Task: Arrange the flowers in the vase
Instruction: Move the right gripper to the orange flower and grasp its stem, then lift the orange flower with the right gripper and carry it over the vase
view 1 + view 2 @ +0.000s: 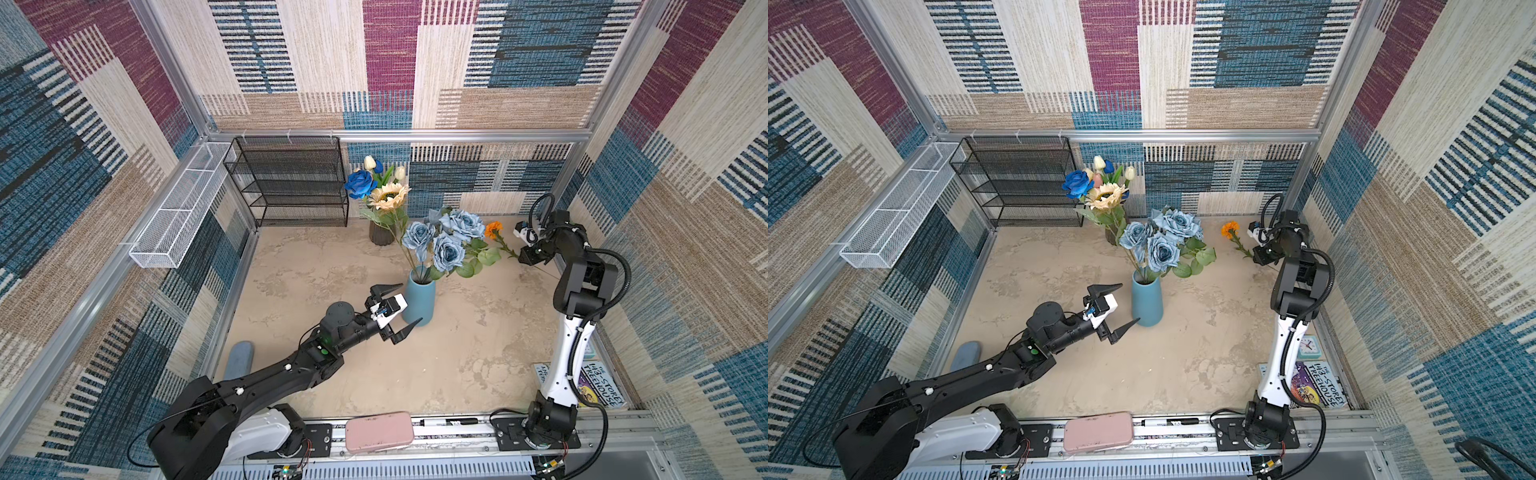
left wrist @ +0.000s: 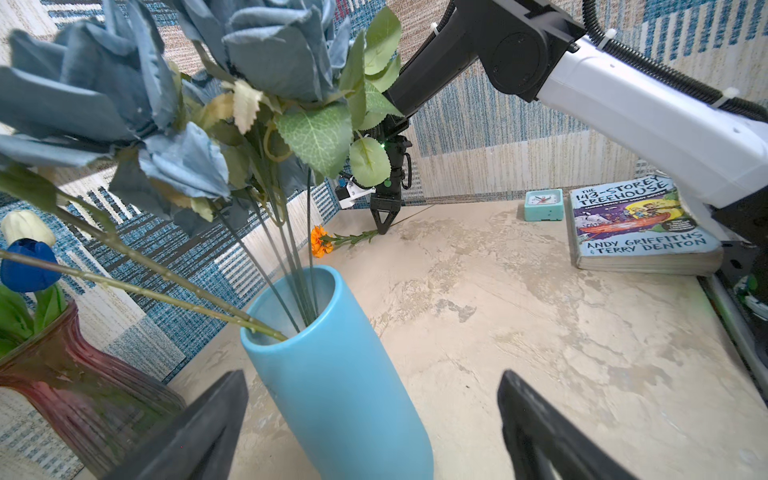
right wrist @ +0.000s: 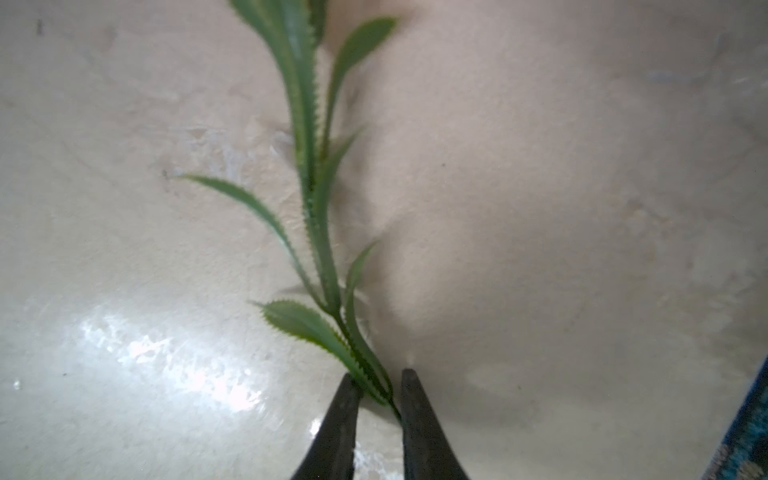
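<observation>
1. Nearest, on the front rail: a pink case (image 1: 379,431) lying flat, with a black marker (image 1: 449,422) just beside it.
2. Then, at the right edge of the table (image 1: 415,374): a book titled "The 143-Storey Treehouse" (image 1: 1320,384), and a small teal clock (image 1: 1308,347) just behind it.
3. In the middle, in both top views: the left gripper (image 1: 410,302), spread wide and holding nothing, with one finger to each side of the light blue vase (image 1: 424,291). No contact to be seen in the left wrist view.
4. Inside that upright vase: the stems of the dusty-blue rose bunch (image 1: 449,245), with the heads leaning toward the right arm. Also two thicker green stems (image 2: 166,286), entering from the side of the dark vase.
5. Farther right, flat on the table and well apart from the light blue vase: the orange pompom bloom (image 1: 493,229). Its leafy stem (image 3: 320,232) between the jaws of the right gripper (image 3: 379,374), still closing on it.
6. Farther back: a dark ribbed vase (image 1: 380,239) with tulips (image 1: 370,163). Above it a blue rose (image 1: 359,184) and a cream sunflower (image 1: 388,197), their stems in the light blue vase.
7. Last, at the back wall: a black mesh shelf (image 1: 291,183), and beside it a white wire basket (image 1: 178,212) on the frame.
</observation>
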`<control>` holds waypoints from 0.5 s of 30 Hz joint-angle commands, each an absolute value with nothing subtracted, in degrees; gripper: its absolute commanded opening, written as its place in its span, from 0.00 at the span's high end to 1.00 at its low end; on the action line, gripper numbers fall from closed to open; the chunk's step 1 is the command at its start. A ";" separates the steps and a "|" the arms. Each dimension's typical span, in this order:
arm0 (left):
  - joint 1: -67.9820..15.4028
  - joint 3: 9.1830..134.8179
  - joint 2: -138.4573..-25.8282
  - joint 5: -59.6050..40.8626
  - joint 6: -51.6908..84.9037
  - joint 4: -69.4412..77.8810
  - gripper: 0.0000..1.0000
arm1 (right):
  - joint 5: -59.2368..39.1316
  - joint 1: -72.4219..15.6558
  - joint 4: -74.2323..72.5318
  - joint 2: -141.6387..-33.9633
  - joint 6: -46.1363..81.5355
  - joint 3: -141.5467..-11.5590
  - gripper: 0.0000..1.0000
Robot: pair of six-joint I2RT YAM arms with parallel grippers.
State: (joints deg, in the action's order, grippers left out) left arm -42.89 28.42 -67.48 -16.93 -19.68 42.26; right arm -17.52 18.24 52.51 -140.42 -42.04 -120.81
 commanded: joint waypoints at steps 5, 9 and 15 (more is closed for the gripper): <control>-42.89 28.70 -67.98 -17.91 -19.95 44.47 0.04 | -22.41 17.59 55.28 -137.98 -36.73 -116.89 0.94; -42.90 28.48 -67.71 -17.89 -19.60 44.91 0.03 | -23.58 16.82 54.03 -135.65 -33.04 -114.59 0.99; -42.89 28.14 -66.88 -17.79 -19.43 45.04 0.04 | -28.06 15.14 42.61 -126.36 -23.70 -104.06 1.00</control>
